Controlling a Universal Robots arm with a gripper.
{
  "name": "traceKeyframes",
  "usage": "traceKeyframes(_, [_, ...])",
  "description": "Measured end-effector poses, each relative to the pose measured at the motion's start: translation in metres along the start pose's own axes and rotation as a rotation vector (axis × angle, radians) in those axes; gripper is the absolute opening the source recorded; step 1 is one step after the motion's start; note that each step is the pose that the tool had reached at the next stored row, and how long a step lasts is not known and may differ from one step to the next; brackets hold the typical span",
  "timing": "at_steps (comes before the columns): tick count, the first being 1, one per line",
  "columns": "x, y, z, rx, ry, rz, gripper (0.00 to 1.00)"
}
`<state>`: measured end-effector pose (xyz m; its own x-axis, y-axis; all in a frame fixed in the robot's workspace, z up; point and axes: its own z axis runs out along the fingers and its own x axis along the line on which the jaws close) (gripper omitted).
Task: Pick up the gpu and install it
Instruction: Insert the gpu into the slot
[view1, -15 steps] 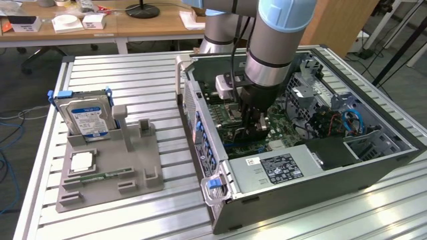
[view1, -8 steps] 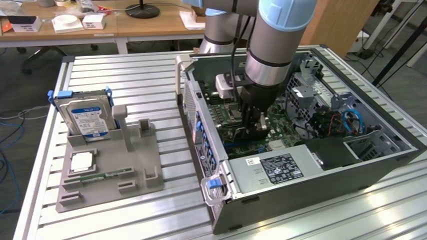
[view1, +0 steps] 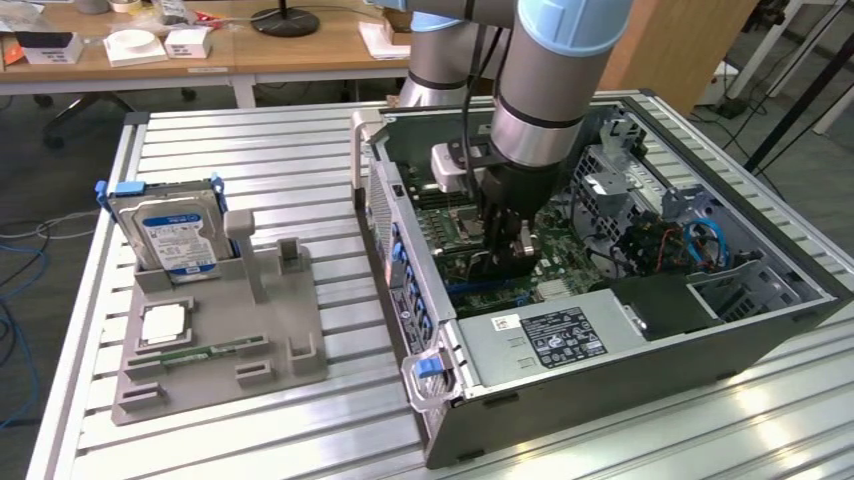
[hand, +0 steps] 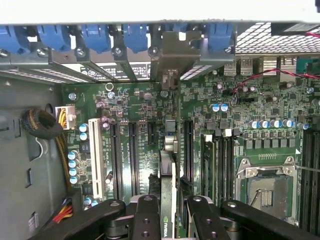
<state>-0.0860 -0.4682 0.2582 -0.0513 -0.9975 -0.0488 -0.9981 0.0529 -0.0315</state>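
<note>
Nearest to my camera, the gripper (hand: 167, 220) pinches the gpu (hand: 168, 200) edge-on above the motherboard (hand: 140, 100) slots, inside the open computer case (view1: 627, 350). I judge this card light, stiff and fragile, so holding its top edge seems safest.

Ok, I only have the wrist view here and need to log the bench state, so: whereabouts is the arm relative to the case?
Observer: The gripper is down inside the open computer case, over the motherboard.
Operator: Anything left outside the case?
Observer: Yes, a grey parts holder sits at the exterior view's left of the case, with a hard drive standing upright in it.
Operator: Other parts in that holder?
Observer: A memory stick stands on its long edge near its front, with a square chip just behind it.
Operator: And the gpu?
Observer: Your view has it: the gpu stands on edge between the gripper's fingers, bracket toward the case's rear slots.
</note>
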Motion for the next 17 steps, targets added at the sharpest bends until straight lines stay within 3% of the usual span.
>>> traceKeyframes(17, [-0.0008,0.0003,0.0053,-0.0009,0.0001,-0.013,0.26])
